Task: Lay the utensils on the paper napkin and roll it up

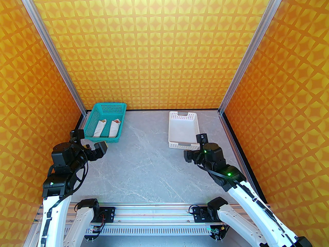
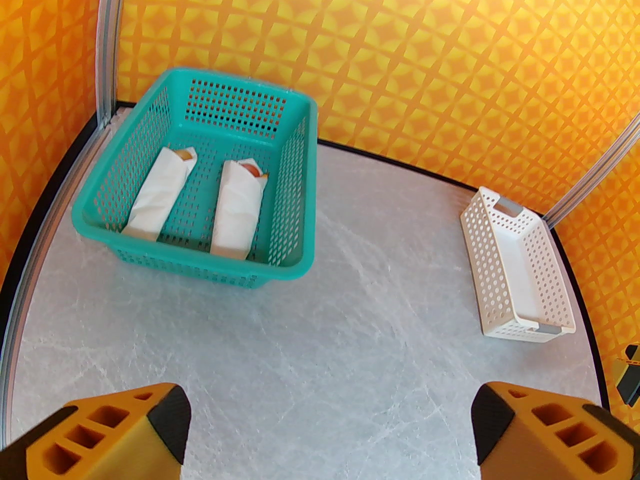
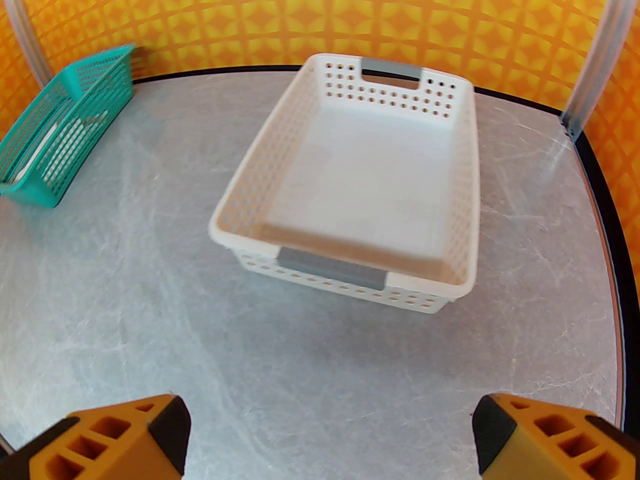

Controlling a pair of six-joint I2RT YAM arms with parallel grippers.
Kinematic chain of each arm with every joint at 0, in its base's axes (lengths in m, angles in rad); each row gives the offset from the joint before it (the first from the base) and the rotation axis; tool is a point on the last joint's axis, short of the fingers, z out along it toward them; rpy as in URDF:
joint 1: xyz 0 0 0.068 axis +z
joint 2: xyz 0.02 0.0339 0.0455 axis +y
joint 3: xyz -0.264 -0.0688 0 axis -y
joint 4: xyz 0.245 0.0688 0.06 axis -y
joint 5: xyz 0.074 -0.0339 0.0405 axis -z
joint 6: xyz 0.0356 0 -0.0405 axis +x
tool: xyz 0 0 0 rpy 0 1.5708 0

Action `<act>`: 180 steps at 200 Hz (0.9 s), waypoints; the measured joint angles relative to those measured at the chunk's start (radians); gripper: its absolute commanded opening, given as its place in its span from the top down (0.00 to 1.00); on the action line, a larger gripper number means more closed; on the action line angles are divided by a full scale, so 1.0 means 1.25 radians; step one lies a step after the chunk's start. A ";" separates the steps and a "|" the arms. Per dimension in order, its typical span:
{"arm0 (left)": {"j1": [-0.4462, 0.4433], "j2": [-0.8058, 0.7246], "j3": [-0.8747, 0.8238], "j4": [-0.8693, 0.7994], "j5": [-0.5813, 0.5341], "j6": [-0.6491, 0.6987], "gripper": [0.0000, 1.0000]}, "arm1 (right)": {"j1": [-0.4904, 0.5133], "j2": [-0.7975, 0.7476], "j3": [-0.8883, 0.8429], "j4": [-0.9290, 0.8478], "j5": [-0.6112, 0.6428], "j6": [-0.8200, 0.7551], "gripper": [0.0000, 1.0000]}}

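Left fingers (image 1: 102, 148) wide apart, nothing held, bare counter (image 2: 350, 343) between the two yellow tips. Near the front edge of the teal basket (image 2: 235, 110), not touching it. From the left wrist, basket ahead and a bit to the left.

Inside the teal basket, two white paper rolls, side by side, flat on the bottom, a small gap between them. On the right, the red-tipped roll (image 2: 237, 208): white paper wrapped round, utensils (image 2: 252, 169) peeking out of the far end, red-brown and a bit of orange. Mostly inside the paper, too hidden to tell apart. On the left, the tan-tipped roll (image 2: 157, 193). Both rolls well apart from the left fingers and far from the right fingers (image 1: 187, 156).

Right fingers wide apart too, nothing held, bare counter between the tips. Just in front of the near end of the white basket (image 3: 345, 90), not touching it. White basket on the right side of the counter, well apart from the teal one.
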 measured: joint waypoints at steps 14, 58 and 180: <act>0.000 -0.002 -0.007 0.006 0.000 0.000 0.02 | -0.024 0.000 -0.011 0.015 0.000 0.000 0.02; 0.000 0.000 -0.017 0.022 0.000 -0.002 0.02 | -0.125 0.011 -0.068 0.091 -0.012 0.000 0.01; 0.000 0.038 -0.044 0.096 -0.024 -0.002 0.02 | -0.265 0.211 -0.321 0.605 -0.011 0.000 0.01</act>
